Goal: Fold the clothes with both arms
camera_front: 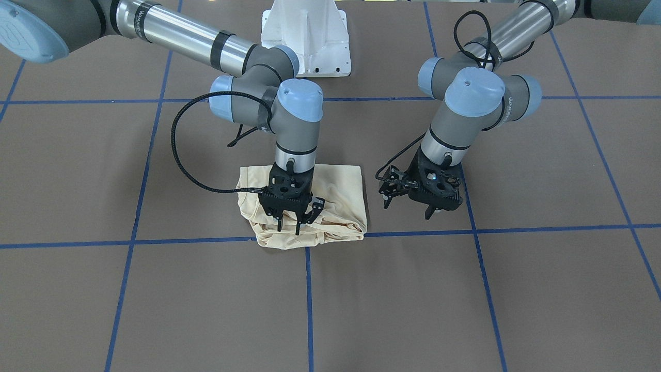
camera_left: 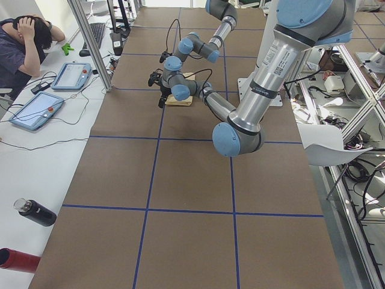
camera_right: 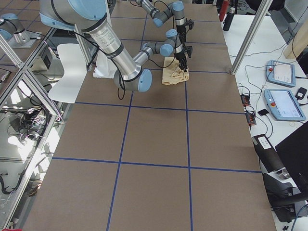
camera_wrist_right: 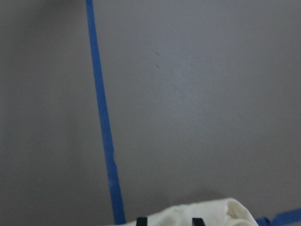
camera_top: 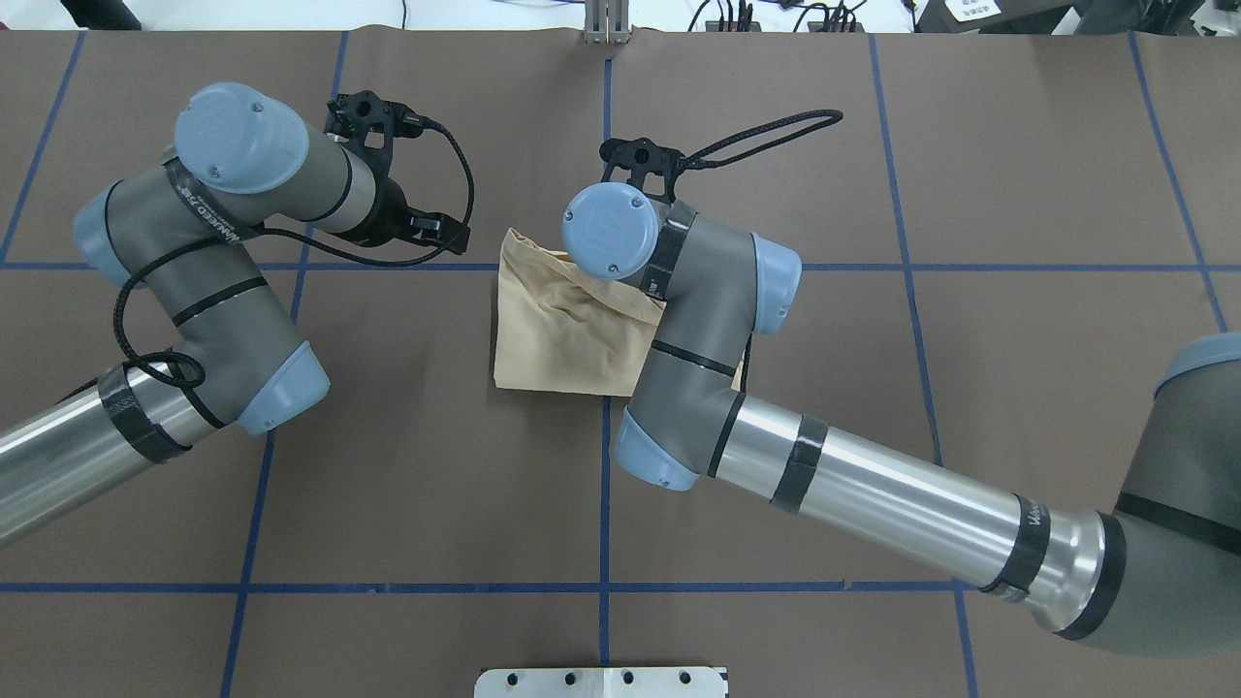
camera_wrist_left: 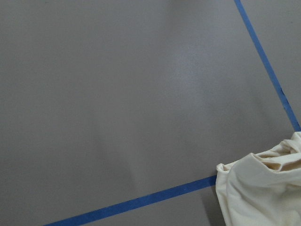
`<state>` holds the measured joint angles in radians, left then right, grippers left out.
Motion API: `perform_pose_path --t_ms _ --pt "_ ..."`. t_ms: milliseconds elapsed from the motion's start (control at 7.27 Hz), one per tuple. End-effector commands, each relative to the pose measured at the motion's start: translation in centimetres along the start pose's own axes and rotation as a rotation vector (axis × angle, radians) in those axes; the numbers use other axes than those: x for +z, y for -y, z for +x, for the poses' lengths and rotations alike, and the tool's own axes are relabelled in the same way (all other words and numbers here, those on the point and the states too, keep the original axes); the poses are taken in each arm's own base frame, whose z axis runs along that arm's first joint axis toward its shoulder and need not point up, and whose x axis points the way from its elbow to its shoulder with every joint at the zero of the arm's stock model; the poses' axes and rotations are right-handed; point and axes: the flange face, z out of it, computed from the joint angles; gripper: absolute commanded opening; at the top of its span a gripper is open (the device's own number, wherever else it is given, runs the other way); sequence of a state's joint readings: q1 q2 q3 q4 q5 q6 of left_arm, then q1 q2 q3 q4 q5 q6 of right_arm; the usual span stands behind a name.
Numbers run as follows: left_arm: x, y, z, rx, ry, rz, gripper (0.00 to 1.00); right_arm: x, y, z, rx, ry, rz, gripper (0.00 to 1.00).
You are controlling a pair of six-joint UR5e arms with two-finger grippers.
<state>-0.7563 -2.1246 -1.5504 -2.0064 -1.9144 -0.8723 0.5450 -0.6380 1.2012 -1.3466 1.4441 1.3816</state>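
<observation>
Folded shirt at table centre, both grippers open.
The cream shirt (camera_front: 343,194) lies bundled on the brown table (camera_front: 206,310), at a crossing of blue tape lines (camera_front: 181,241). The right gripper (camera_front: 295,219) points down over the shirt's far edge, fingers apart and gripping nothing. The left gripper (camera_front: 407,211) sits just beside the shirt over bare table, fingers spread.

T-shirt (camera_wrist_left: 263,188) bunched, lower right | blue tape line (camera_wrist_left: 141,203) | brown table (camera_wrist_left: 117,94)
</observation>
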Motion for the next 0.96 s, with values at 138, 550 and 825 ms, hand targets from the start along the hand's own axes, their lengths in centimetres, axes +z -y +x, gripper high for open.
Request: perform_pose_path --t_ms 138,550,825 --pt "0.0 0.0 -0.2 -0.002 0.002 0.000 1.00 -2.1 2.7 -4.1 0.007 0.084 -0.040 0.49" --pt "0.2 -0.7 -0.9 -0.004 0.009 -0.007 1.00 -4.8 -3.0 0.4 -0.048 -0.043 -0.134 0.56" --pt "-0.1 -0.7 -0.8 -0.007 0.004 -0.003 1.00 -3.4 -4.3 2.0 -0.055 -0.085 -0.148 0.54"
